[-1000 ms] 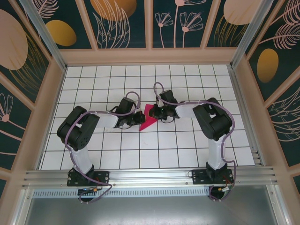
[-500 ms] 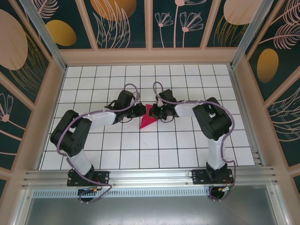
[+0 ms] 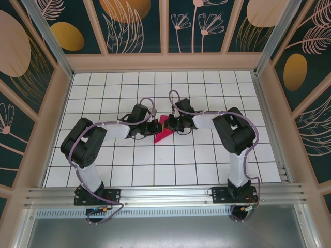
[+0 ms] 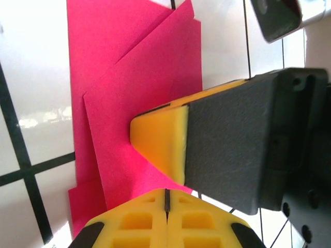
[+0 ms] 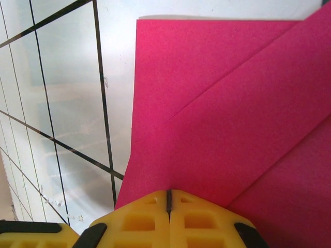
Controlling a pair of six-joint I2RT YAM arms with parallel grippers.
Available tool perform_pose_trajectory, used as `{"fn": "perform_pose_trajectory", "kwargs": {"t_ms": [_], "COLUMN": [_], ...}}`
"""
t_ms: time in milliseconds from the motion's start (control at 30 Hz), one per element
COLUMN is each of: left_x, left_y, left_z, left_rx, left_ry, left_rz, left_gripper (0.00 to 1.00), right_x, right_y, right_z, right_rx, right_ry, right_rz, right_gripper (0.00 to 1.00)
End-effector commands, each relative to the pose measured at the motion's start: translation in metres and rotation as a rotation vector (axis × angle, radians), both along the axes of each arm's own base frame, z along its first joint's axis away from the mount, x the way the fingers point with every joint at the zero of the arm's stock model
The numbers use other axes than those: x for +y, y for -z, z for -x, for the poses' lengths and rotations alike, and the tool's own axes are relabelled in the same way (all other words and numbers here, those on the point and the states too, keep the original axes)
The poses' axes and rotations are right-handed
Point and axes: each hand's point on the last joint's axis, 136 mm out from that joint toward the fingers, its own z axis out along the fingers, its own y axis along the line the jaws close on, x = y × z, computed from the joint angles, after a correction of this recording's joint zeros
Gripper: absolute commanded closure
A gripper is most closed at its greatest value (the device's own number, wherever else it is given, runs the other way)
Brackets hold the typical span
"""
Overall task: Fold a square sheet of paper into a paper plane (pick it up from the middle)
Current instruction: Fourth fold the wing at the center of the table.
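pink paper (image 3: 162, 135), part-folded, overlapping diagonal flaps

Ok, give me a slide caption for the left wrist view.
Partly folded pink paper on the gridded table, shut left gripper at its edge, shut right gripper over its folds.

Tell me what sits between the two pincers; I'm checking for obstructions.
The folded magenta-pink paper sheet lies flat on the table between the left pincer and the right pincer, as the top view shows.
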Motion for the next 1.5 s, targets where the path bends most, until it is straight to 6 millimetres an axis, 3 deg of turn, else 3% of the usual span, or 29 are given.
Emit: {"fn": "perform_pose_trajectory", "kwargs": {"t_ms": [0, 667, 1067, 1467], "left_x": [0.002, 0.022, 0.01, 0.021], "left_y": [0.012, 0.045, -0.006, 0.023], "left_z": [0.01, 0.036, 0.037, 0.054], "left_rx": [0.038, 0.113, -0.008, 0.065], "left_ry": [0.011, -0.017, 0.02, 0.005], "left_rz": [0.011, -0.076, 0.026, -0.032], "left_gripper": [0.97, 0.97, 0.96, 0.97], "right_x": [-0.033, -0.035, -0.035, -0.036], "right_y": [0.055, 0.062, 0.064, 0.067], "right_z": [0.015, 0.017, 0.018, 0.019], "right_rx": [0.107, 0.125, 0.132, 0.138], "right_ry": [0.058, 0.061, 0.059, 0.057], "right_rz": [0.191, 0.204, 0.206, 0.216], "right_gripper": [1.0, 1.0, 1.0, 1.0]}}
